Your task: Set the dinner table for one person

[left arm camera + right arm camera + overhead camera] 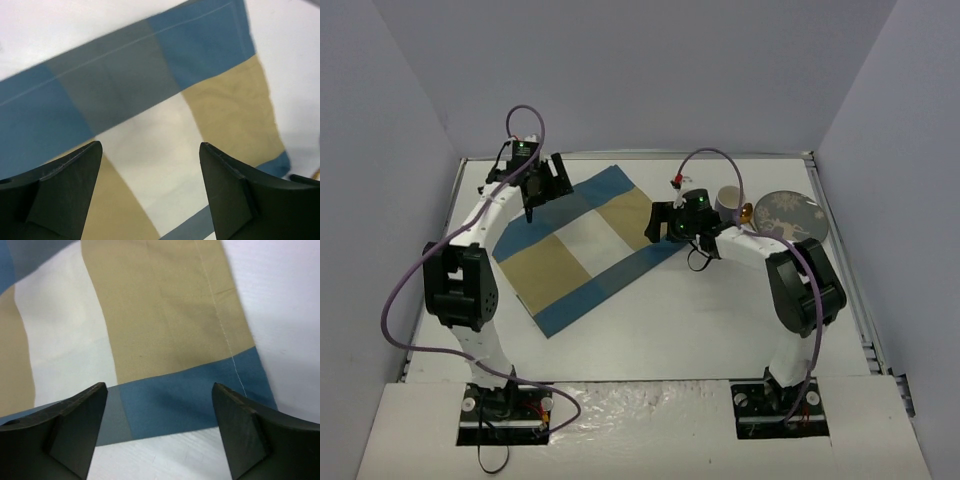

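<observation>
Our left gripper (pixel 150 145) hangs over the far left part of the placemat (pixel 582 245), jaws spread, pinching nothing. The placemat lies crooked in the middle of the dinner table (pixel 700 320). Our right gripper (pixel 159 386) is over its right edge, jaws spread too. We should lift both straight up so the cloth does not drag

placemat (pixel 580 245) lies askew on bench (pixel 720 330), centre-left | left tool (pixel 548 185) above its far-left edge | right tool (pixel 657 228) above its right corner | cup (pixel 728 199) behind right tool | plate (pixel 795 215) right of cup
</observation>
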{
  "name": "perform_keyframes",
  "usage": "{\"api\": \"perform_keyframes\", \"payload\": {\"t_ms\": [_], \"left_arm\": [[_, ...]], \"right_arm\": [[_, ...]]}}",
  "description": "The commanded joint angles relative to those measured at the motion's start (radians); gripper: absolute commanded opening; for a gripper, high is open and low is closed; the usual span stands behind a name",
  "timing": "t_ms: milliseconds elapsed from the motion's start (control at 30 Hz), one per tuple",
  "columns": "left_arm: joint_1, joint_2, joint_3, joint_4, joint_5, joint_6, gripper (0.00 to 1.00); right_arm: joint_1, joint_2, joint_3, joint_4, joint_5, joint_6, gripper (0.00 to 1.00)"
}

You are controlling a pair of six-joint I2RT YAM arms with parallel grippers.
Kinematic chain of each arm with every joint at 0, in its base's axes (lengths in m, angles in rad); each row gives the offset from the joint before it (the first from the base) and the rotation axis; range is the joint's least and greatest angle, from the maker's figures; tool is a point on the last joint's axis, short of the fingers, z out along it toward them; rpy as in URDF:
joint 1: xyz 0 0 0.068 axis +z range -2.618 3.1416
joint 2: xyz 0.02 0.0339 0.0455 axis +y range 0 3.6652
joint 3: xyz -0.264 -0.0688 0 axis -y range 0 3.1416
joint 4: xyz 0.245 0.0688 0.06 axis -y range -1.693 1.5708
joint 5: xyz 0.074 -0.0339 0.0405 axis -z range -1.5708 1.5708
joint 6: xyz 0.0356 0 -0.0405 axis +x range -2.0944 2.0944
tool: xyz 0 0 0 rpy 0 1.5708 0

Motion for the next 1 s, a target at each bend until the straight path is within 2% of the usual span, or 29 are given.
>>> {"api": "perform_keyframes", "payload": {"t_ms": [0,167,267,567,967], "left_arm": [[-0.126,-0.024,-0.051,-0.146,-0.307,-0.009,0.79],[-0.151,0.069,-0.036,-0.170,-0.317,-0.108,0.89],[-0.158,0.110,-0.012,-0.174,-0.325,-0.134,0.97],[-0.144,0.247,0.083,-0.202,-0.343,-0.161,0.97],[-0.023,0.302,0.079,-0.185,-0.316,-0.115,0.97]], "right_arm": [[0.023,-0.206,0.066,-0.113,0.173,-0.061,0.89],[0.026,-0.371,0.020,-0.191,0.266,-0.054,0.99],[0.024,-0.456,-0.023,-0.214,0.293,-0.051,1.00],[0.020,-0.643,-0.147,-0.251,0.310,-0.032,1.00],[0.006,-0.677,-0.183,-0.271,0.322,-0.050,1.00]]}}
